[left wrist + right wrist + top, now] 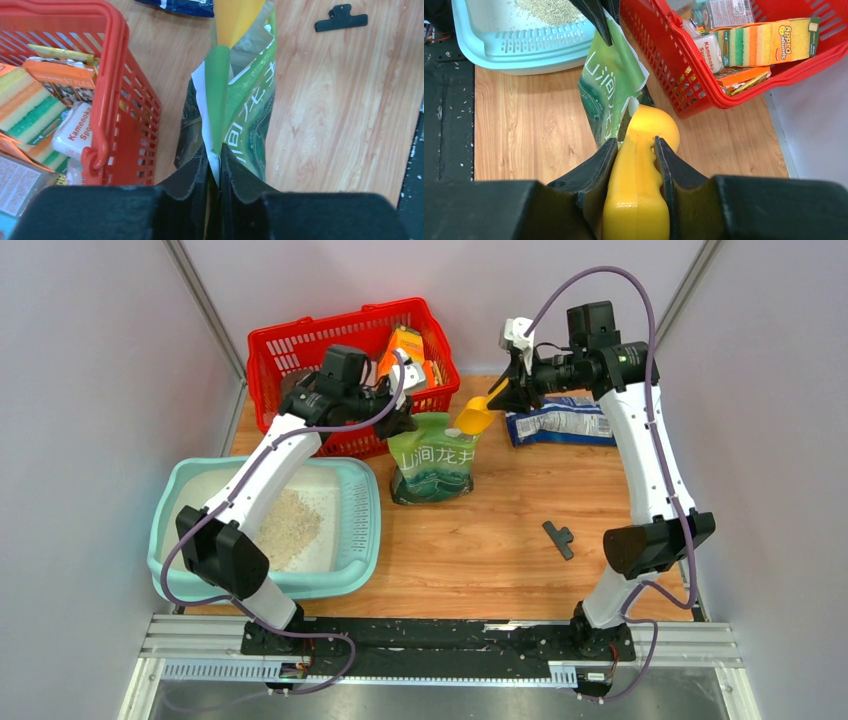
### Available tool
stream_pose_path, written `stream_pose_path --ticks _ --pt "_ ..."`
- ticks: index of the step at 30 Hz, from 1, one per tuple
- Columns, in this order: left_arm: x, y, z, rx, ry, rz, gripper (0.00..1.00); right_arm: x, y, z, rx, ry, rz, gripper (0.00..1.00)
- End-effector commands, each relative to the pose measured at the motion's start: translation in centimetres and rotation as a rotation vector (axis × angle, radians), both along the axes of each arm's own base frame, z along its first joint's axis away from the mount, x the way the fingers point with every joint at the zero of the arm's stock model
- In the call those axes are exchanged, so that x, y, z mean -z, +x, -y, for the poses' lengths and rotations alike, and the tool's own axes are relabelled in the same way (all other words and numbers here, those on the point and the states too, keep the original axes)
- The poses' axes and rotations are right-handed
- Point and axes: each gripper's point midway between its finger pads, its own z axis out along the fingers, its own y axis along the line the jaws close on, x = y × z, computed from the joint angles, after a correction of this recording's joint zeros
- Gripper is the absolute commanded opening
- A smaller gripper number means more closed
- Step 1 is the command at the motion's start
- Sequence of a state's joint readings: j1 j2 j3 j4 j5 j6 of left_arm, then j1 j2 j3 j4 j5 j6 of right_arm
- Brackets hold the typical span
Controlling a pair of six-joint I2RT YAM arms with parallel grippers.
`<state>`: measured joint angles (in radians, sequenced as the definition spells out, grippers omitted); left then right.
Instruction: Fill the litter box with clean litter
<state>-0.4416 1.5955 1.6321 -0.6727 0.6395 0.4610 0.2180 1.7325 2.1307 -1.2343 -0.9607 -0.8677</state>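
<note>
**Bag pinched, scoop held — litter box sitting partly filled**

The litter box [362,520] is sitting at the left edge of the desk [500,540], toward the near left corner. It is a large rounded-rectangular tray, pale teal outside and white inside, with a slotted grille ledge running along its right-hand end. The clean litter [292,525] is lying inside as a loose heap of fine beige-white grains, covering only part of the white floor. The left arm is crossing above it.

The left gripper [214,159] is pinching the top edge of a green bag [432,468], its jaws nearly together on the thin film. The bag is standing upright mid-desk, just beside a red basket [290,350] at the far edge. The right gripper [636,150] is clamping the handle of a yellow scoop [651,127], whose bowl is hanging at the bag's open mouth.

A blue packet [560,425] is lying toward the far right corner, and a black clip [558,538] is resting on bare wood nearer the right edge.
</note>
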Motion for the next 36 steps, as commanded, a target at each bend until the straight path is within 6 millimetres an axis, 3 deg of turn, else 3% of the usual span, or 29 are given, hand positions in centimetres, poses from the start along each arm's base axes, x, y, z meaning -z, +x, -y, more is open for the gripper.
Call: stream_pose_path --ticks 1,2,4,13,24,32,36 --pt "-1.3 -1.1 1.0 0.063 -0.025 0.011 0.15 -2.2 -2.0 -0.4 -0.046 0.006 0.053 0.00" --pt "-1.3 -1.1 1.0 0.065 -0.024 0.012 0.07 -2.6 -2.2 -0.4 -0.046 0.011 0.059 0.00" --pt "-1.3 -1.2 1.0 0.066 -0.023 0.010 0.00 -2.9 -2.5 -0.4 -0.050 0.011 0.063 0.00" --pt "-1.6 -0.4 0.7 0.007 -0.026 0.013 0.00 -1.4 -5.0 -0.3 -0.089 -0.057 0.051 0.00" --pt "-1.6 -0.5 0.8 0.004 -0.031 0.003 0.00 -3.8 -5.3 -0.5 -0.041 -0.013 0.144 0.00" --pt "-1.8 -0.6 0.9 0.009 -0.045 0.005 0.00 -0.1 -5.6 -0.8 -0.067 -0.146 0.107 0.00" --pt "-2.2 -1.0 0.9 0.013 -0.053 0.008 0.00 -0.3 -4.9 -1.1 -0.042 -0.141 0.147 0.00"
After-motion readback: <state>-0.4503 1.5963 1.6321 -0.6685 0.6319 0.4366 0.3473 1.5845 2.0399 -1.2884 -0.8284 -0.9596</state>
